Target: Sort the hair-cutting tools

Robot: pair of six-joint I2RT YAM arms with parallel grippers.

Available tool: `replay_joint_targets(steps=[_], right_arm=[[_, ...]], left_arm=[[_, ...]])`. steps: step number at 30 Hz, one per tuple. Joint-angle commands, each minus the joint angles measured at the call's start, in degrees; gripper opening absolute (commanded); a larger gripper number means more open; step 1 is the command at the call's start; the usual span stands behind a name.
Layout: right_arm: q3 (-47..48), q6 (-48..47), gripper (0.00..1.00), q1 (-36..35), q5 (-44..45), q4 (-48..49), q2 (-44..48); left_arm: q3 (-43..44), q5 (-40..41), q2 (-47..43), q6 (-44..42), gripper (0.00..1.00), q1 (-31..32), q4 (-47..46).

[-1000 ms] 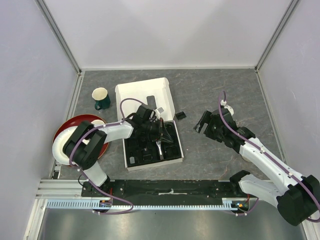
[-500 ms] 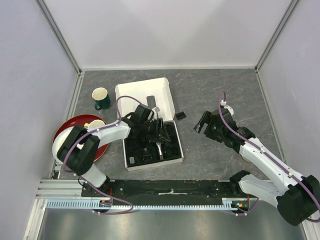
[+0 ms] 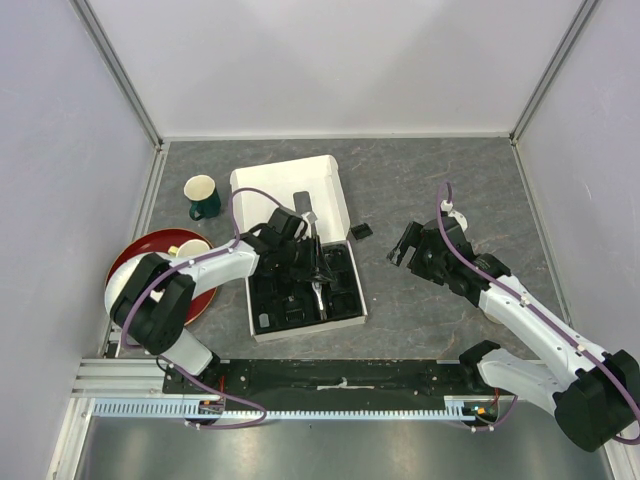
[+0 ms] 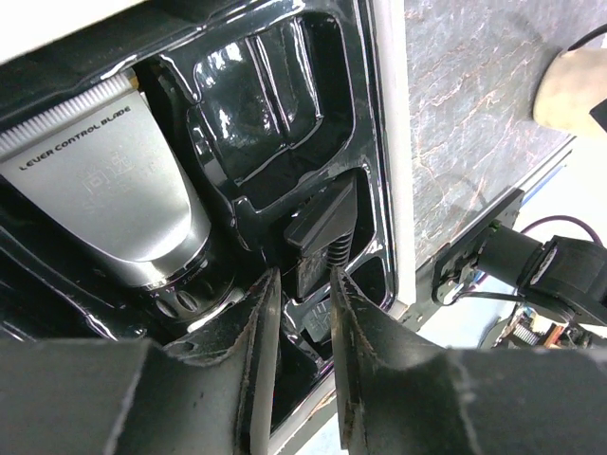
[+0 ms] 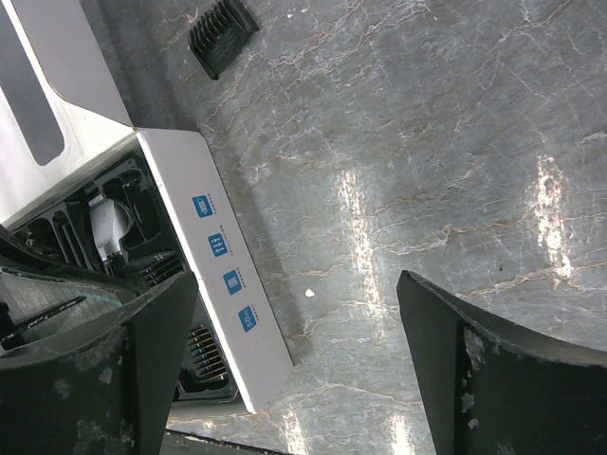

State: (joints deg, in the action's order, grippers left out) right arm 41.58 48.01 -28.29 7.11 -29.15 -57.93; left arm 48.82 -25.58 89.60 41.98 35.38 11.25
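The silver-and-black clipper (image 4: 114, 190) lies in the black tray (image 3: 345, 300) of the white box (image 3: 285, 185). My left gripper (image 3: 315, 262) is low inside the tray; in the left wrist view (image 4: 302, 318) its jaws stand narrowly apart around the near end of a black comb guard (image 4: 324, 226), which tilts over a tray compartment right of the clipper. Another comb guard (image 3: 361, 230) lies on the table right of the box and also shows in the right wrist view (image 5: 223, 33). My right gripper (image 3: 405, 246) is wide open and empty above bare table (image 5: 299, 313).
A green mug with cream inside (image 3: 203, 197) stands left of the box. A red plate (image 3: 140, 260) holding a cream mug (image 3: 190, 247) sits at the left edge. The box's white side wall (image 5: 218, 275) lies left of my right gripper.
My left gripper has shifted slightly to the left inside the tray. The right arm has not moved.
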Motion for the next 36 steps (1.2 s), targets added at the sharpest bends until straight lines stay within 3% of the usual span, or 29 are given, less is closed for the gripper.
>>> replay_joint_targets(steps=[1,13,20,32,36], right_arm=[[-0.54,0.16,0.93,-0.09,-0.35,2.16,0.10],[-1.24,0.16,0.93,-0.10,-0.17,2.43,-0.08],[-1.59,0.24,0.93,-0.09,-0.08,2.43,0.27],[-2.73,0.24,0.98,-0.09,0.27,0.85,1.85],[-3.09,-0.19,0.98,-0.01,0.44,-0.38,4.23]], left_arm=[[1.98,1.32,-0.48,-0.76,0.32,0.04,-2.89],[2.69,2.55,3.74,-0.40,0.26,0.13,-0.26],[4.44,10.54,1.55,-2.60,0.25,2.50,3.35],[4.62,17.40,-7.77,-5.59,0.49,4.44,4.66],[5.06,19.60,-10.49,-6.91,0.50,4.44,4.75]])
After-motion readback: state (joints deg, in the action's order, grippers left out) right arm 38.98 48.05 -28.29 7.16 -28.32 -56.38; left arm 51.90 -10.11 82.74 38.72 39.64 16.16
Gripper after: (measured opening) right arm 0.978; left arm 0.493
